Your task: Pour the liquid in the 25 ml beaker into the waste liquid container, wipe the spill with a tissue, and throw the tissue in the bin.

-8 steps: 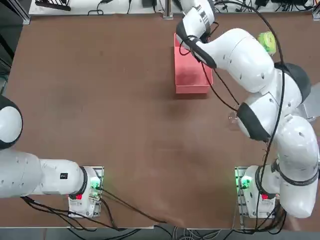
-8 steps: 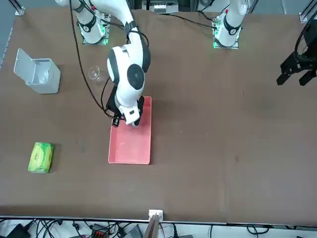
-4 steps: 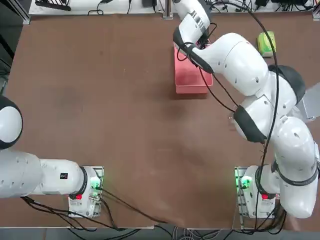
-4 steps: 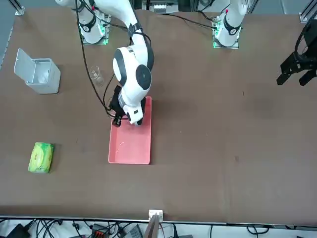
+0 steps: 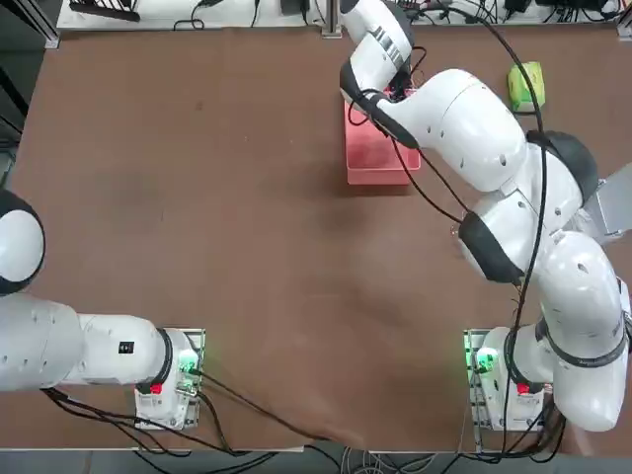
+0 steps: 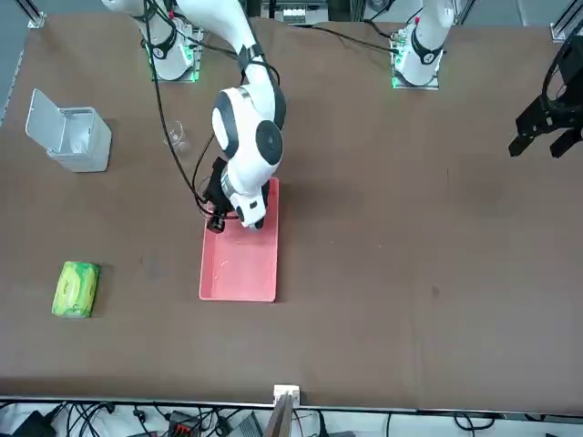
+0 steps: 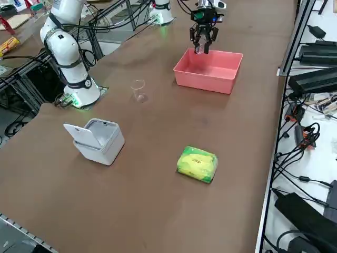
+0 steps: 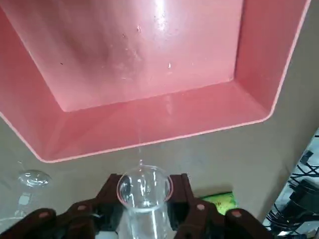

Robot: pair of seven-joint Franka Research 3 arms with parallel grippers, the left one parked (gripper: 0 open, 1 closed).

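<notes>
My right gripper (image 8: 145, 199) is shut on the 25 ml beaker (image 8: 144, 185), a tiny clear glass held between dark fingers (image 8: 182, 198). The beaker is tipped toward the waste liquid container (image 8: 124, 59), a pink tray. A thin thread of liquid runs from its lip toward the tray wall. The gripper (image 6: 219, 218) hangs over the tray's (image 6: 241, 273) end nearest the robot, also seen in the right side view (image 7: 201, 46) above the tray (image 7: 216, 66). The bin (image 7: 100, 139) stands open toward the robot's right side. A tissue pack is in view.
A larger clear beaker (image 7: 138, 89) stands upright between the tray and the bin. A green tissue pack (image 7: 197, 164) lies on the brown table farther out. In the top view my arm covers the tray's (image 5: 373, 158) far end, and the pack (image 5: 526, 85) shows beside it.
My right arm's wrist and elbow have swung round above the tray while the hand stayed over the tray's end. The grip has not changed.
</notes>
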